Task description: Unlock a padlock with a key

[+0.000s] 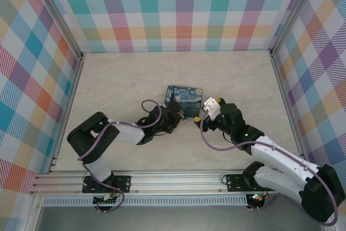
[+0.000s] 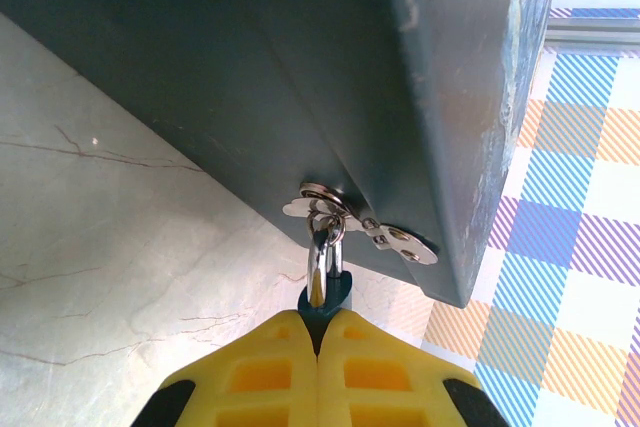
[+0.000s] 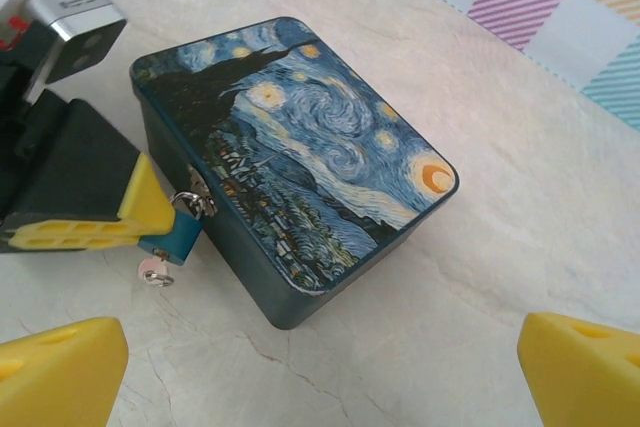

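Note:
The teal padlock [image 3: 178, 239] hangs by its silver shackle [image 2: 325, 262] from the hasp [image 2: 322, 202] on the front of the blue painted tin box [image 3: 300, 147]. My left gripper [image 2: 322, 332] is shut on the padlock's body, its yellow fingers [image 3: 145, 197] pressed together around it. A tiny key [image 3: 153, 269] with a small ring sticks out of the padlock's underside. My right gripper [image 3: 320, 347] hovers open in front of the box's near corner, nothing between its yellow fingertips [image 3: 70, 362]. In the top view the left gripper [image 1: 174, 116] is at the box's near edge, the right gripper apart from it by the near right corner.
The tin box [image 1: 184, 100] sits mid-table on the marble-look surface [image 1: 124, 85]. Checkered walls [image 1: 184, 9] enclose the back and both sides. A purple cable [image 1: 216, 144] loops beside the right arm.

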